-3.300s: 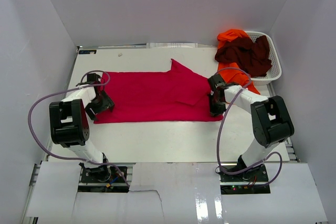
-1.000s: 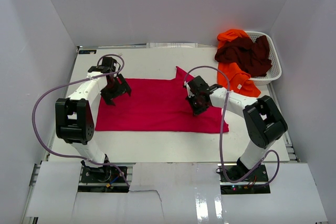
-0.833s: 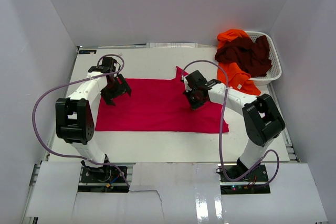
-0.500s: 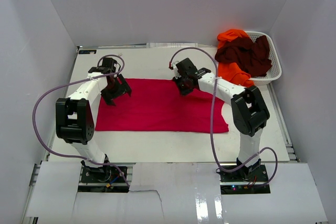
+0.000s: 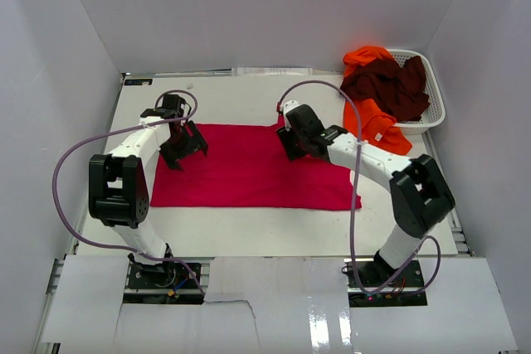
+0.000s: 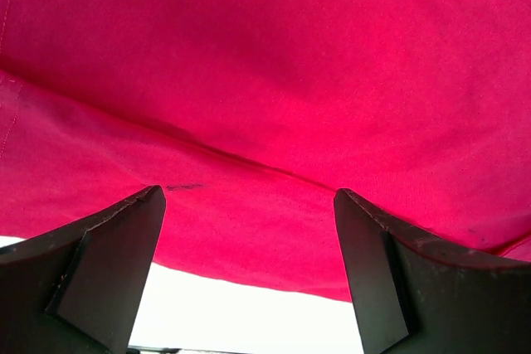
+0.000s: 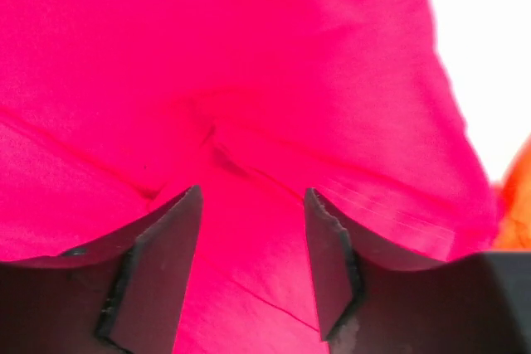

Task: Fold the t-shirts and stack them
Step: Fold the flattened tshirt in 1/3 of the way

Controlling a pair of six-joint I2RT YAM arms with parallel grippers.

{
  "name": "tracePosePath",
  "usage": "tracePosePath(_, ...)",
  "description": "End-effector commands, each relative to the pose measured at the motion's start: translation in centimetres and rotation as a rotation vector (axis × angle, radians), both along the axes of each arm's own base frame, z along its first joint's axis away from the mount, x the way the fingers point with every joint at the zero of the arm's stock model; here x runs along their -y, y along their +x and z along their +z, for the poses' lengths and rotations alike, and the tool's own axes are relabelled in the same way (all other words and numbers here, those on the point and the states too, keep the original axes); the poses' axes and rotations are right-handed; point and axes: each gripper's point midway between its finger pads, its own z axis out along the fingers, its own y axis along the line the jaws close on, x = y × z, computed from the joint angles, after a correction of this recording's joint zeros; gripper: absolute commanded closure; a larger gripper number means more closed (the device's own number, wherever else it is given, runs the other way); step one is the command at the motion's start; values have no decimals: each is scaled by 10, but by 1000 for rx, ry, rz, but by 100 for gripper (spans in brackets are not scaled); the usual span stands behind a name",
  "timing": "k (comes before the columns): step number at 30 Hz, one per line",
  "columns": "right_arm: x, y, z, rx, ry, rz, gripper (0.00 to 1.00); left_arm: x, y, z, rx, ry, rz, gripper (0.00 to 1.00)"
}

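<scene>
Cloth fills the gap between both pairs of jaws, and that is what we weigh for the coming fold. We see the crimson tee (image 5: 249,173) lying flat on the table (image 5: 249,225), its long axis running across from one gripper to the other. Our left gripper (image 5: 184,148) hovers at the cloth's left end with its jaws spread wide. In its wrist view a soft crease runs crosswise just ahead of the fingertips (image 6: 124,230), and a cloth edge with bare table lies right behind them. Our right gripper (image 5: 290,143) sits over the far edge, partway toward the right end, jaws parted more narrowly. Red cloth shows in that gap with a pucker just ahead of the tips, and we cannot tell whether they touch it. Beyond those jaws, further outward, the orange tee (image 5: 373,122) and maroon tee (image 5: 386,84) lie heaped at the white basket (image 5: 434,118). We judge the next fold turns on that long axis: each arm is nearest its own end, so a lengthwise fold would call for both.
</scene>
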Motion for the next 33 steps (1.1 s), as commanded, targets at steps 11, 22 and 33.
tracePosePath(11,43,-18,-1,-76,102,-234,46,79,20,65,220,-255,-228,5)
tracePosePath(22,42,-28,-50,-286,124,-313,51,205,-26,91,223,-504,-438,5)
tracePosePath(33,45,9,-55,-239,86,-337,51,197,-42,69,186,-474,-433,5)
